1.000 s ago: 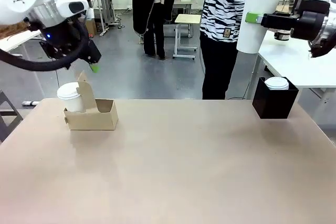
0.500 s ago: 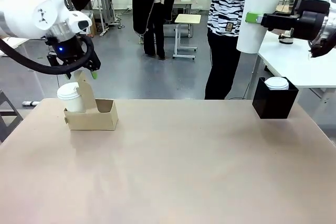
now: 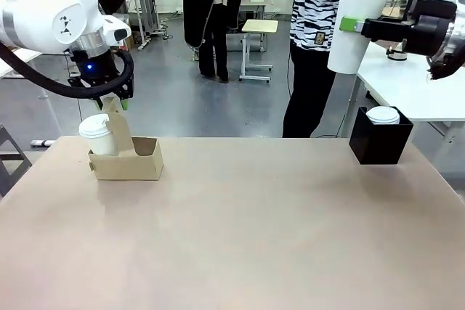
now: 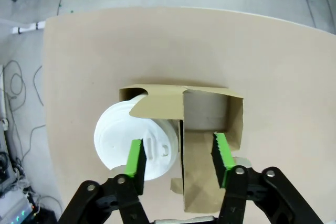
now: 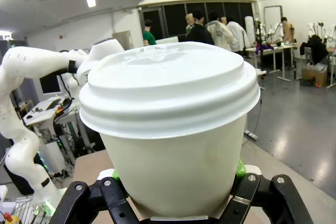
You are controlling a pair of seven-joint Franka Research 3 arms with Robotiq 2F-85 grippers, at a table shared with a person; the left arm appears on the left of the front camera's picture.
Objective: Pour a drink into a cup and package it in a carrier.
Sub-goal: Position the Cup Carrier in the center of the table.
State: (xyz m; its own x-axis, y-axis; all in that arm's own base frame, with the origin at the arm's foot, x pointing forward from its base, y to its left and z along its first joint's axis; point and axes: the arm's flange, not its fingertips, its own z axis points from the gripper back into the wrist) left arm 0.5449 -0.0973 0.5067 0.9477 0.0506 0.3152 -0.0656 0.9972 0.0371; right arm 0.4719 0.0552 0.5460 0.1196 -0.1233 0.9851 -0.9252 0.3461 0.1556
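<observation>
I see the tabletop [image 3: 240, 230] from the robot's side, pale tan and mostly bare. Near its far left corner sits the carrier [image 3: 134, 168], a low brown cardboard tray with an upright handle [image 3: 120, 123] in the middle. A small white cup [image 3: 96, 134] with a lid stands in the carrier's left slot; the right slot holds nothing.

The left gripper [image 3: 118, 101] hangs just over the top of the handle, pointing down. From the left wrist camera, looking straight down, I see the left gripper [image 4: 178, 153] with its jaws open wide and nothing held. The carrier [image 4: 236, 124] lies below, its handle [image 4: 157, 104] lined up between the two green pads [image 4: 136, 158]. One pad is over the lid of the small white cup [image 4: 123, 137], the other over the vacant slot. I cannot tell whether the pads touch the cardboard.

At the upper right, the right gripper [image 3: 354, 25] holds a tall white cup [image 3: 360, 5] with a lid high above the tabletop, leaning slightly. In the right wrist view the tall white cup [image 5: 168, 129] sits clamped between the jaws of the right gripper [image 5: 176, 192].

A black box [image 3: 380, 143] stands at the far right edge of the tabletop with another lidded cup [image 3: 383, 115] in it. A person [image 3: 320, 5] in a black-and-white striped top stands beyond the far edge.
</observation>
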